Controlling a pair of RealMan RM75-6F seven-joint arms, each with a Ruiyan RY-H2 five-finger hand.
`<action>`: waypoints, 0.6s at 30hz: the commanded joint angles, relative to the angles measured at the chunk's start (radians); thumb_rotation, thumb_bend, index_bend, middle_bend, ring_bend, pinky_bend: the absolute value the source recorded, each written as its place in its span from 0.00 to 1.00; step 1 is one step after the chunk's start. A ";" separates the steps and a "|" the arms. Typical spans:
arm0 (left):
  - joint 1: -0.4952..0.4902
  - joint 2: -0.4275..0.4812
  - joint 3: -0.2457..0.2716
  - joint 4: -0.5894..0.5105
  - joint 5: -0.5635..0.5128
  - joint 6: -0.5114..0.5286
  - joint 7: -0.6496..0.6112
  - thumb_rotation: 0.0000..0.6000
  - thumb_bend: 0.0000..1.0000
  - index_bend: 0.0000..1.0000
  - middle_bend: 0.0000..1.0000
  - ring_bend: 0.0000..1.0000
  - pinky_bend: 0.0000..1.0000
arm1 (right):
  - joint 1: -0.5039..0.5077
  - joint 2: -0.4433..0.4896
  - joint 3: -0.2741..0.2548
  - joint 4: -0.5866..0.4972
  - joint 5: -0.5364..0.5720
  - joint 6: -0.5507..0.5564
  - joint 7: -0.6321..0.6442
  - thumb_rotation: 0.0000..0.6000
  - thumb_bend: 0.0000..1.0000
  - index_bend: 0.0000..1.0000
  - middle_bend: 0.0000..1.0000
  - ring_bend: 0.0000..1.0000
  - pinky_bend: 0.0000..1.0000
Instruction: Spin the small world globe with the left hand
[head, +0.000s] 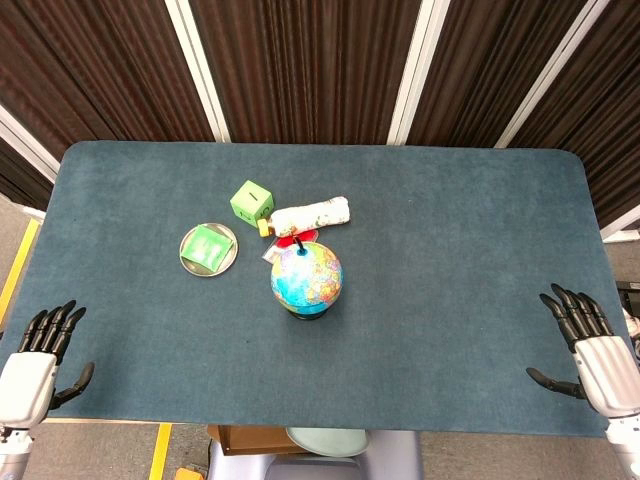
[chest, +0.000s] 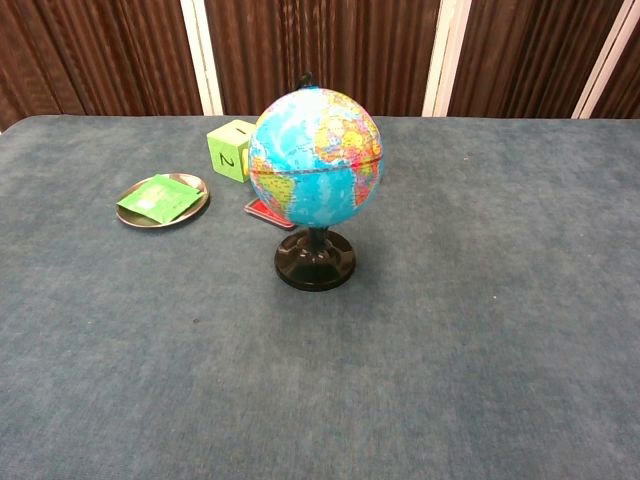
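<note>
We held our left hand (head: 40, 365) at the near left corner of the blue-grey felt-covered table (head: 450, 230), its dark fingers spread apart and pointing up the table, thumb out to the side, with nothing in its hold. Our right hand (head: 590, 350) sat mirrored at the near right corner, fingers likewise fanned and free of any object. Only the head view showed either hand.

Well apart from both hands, near the middle of the table and a little left of centre, stood the small multicoloured world globe (head: 306, 277) on its round black plastic base (chest: 315, 260), upright with its axis tilted. Nothing touched it.

Just behind the globe we saw a flat red item (chest: 268, 211), mostly hidden. To the left lay a small round metal dish (head: 208, 249) carrying a flat green packet (chest: 158, 197). Farther back sat a light green cube (chest: 231, 149) marked with a "2", and beside it in the head view lay a crumpled white wrapped bottle with a yellow cap (head: 308, 215). Beyond the far edge hung dark brown ribbed curtains (head: 310, 60).
</note>
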 joint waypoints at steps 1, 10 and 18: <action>0.003 -0.001 -0.015 -0.007 -0.006 -0.013 0.011 1.00 0.42 0.00 0.00 0.00 0.00 | 0.004 0.000 0.002 -0.006 0.006 -0.006 -0.002 1.00 0.16 0.00 0.08 0.00 0.00; -0.013 0.011 -0.049 -0.045 0.047 -0.032 0.026 1.00 0.40 0.00 0.00 0.00 0.00 | -0.011 -0.004 -0.003 0.007 -0.013 0.030 0.006 1.00 0.16 0.00 0.08 0.00 0.00; -0.215 0.015 -0.169 -0.205 0.153 -0.210 0.115 1.00 0.36 0.00 0.00 0.00 0.00 | -0.013 -0.005 -0.005 0.005 -0.051 0.059 -0.011 1.00 0.16 0.00 0.08 0.00 0.00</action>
